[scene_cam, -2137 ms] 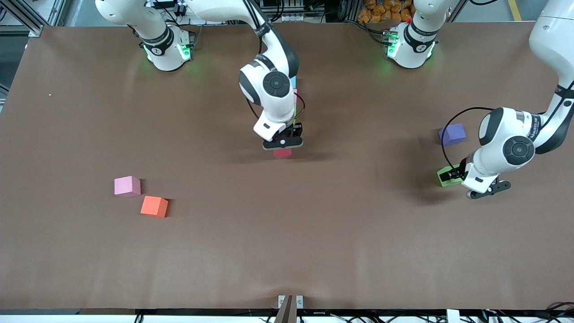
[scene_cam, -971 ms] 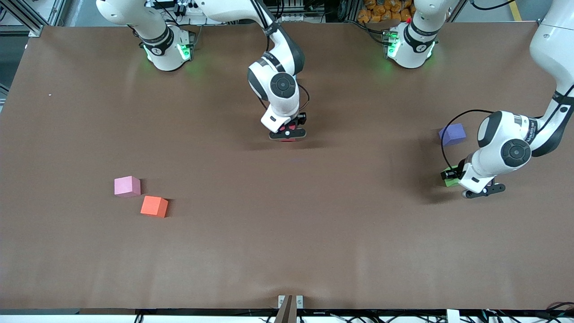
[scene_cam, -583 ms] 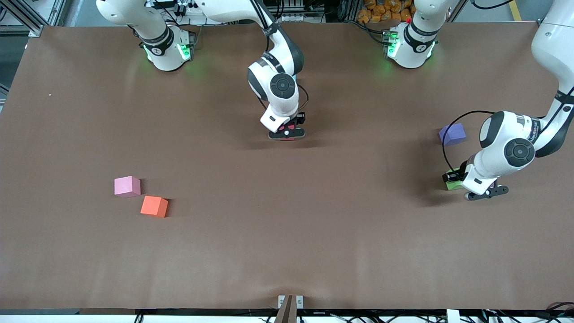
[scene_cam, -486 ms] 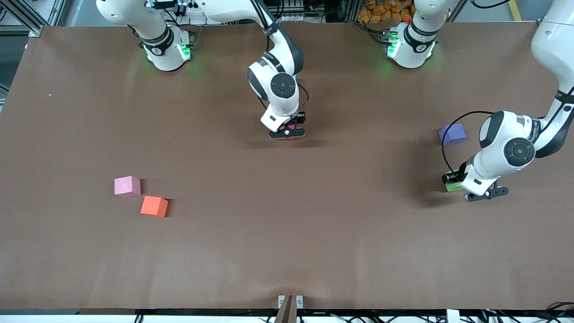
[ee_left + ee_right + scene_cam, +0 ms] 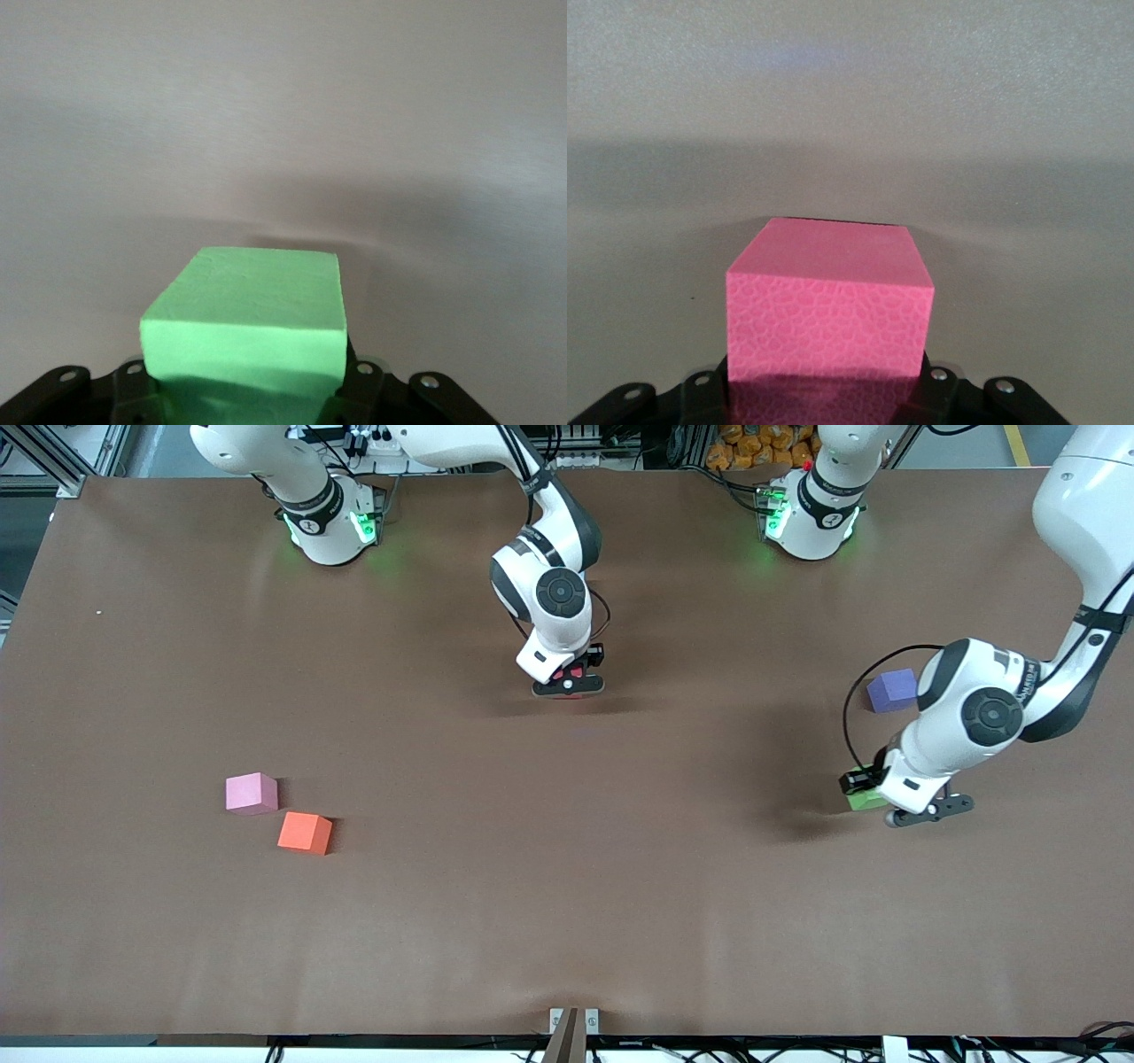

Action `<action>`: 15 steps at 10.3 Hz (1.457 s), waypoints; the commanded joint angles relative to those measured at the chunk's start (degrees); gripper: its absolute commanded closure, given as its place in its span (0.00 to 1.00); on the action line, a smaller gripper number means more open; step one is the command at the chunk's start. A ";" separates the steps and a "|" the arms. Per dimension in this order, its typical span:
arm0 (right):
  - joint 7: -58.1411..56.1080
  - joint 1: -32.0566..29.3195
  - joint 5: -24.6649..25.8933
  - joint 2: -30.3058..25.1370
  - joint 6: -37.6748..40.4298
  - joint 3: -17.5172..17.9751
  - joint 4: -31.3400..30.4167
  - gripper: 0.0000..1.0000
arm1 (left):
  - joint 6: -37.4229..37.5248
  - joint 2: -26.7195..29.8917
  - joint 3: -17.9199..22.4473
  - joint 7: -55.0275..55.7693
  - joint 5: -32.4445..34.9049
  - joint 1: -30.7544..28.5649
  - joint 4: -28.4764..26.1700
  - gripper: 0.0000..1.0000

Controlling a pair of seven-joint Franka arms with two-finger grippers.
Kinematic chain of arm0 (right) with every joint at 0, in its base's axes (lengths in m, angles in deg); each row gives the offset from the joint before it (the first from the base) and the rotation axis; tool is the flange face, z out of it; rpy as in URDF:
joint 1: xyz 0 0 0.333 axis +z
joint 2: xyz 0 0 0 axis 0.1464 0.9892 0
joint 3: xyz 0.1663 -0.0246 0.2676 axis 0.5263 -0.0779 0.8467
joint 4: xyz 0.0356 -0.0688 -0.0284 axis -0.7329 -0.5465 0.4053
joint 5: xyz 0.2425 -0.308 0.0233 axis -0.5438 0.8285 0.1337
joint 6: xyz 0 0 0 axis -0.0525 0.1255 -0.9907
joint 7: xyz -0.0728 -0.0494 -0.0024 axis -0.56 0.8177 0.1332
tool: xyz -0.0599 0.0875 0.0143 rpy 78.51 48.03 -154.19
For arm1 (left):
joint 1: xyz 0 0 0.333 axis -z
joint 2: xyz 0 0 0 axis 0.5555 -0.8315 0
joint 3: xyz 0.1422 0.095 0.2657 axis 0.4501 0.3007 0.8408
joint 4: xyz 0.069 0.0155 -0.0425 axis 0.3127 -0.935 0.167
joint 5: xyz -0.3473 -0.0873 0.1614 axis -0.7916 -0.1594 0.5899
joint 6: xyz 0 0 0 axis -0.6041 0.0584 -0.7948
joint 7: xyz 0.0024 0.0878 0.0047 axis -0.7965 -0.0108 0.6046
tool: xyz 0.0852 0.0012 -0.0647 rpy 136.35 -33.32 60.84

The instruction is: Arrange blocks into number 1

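Brown table (image 5: 567,921). Left arm bent low at own end; left gripper (image 5: 873,795) clamps small matte green cube (image 5: 248,323) just above table. Right arm reaches to table middle; right gripper (image 5: 568,685) clamps red-pink cube (image 5: 830,301). Purple cube (image 5: 891,690) near left arm; pink cube (image 5: 251,793), orange cube (image 5: 305,833) side by side toward right arm's end.

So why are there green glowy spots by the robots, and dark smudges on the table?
In the front view, green lights on each arm's base spill a glow onto the table; the dark smudges are soft shadows under the right gripper and left gripper. In the left wrist view, the green block casts a faint shadow; in the right wrist view, so does the red-pink block.
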State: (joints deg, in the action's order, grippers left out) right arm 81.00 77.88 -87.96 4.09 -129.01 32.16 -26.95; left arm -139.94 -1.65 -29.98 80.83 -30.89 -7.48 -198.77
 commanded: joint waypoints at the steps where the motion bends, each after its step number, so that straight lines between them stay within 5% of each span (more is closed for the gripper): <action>1: 0.65 0.85 -1.08 -1.95 -0.30 -0.30 -1.99 0.26 | 1.12 0.32 -0.39 7.34 0.34 5.16 0.30 1.00; 3: 0.65 0.85 -1.08 -2.04 -0.30 -0.30 -1.99 0.00 | 1.12 -0.12 -0.31 10.36 -0.53 9.22 2.32 1.00; 7: -0.66 -2.47 0.84 -12.20 -0.39 -0.12 -8.56 0.00 | 1.21 -0.82 0.04 13.00 -2.91 16.33 5.22 1.00; 11: -1.37 -22.38 13.74 -23.90 -0.30 9.43 -15.34 0.00 | 4.64 -4.50 3.37 19.48 -3.17 25.90 11.98 1.00; 15: -6.01 -44.11 24.65 -28.92 0.05 16.93 -15.88 0.00 | 4.64 -6.53 11.36 29.68 -6.67 43.90 16.91 1.00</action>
State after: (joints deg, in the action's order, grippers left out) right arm 77.03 39.88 -66.47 -21.57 -128.67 46.13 -40.99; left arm -136.81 -7.51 -22.38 107.67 -35.14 29.34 -185.17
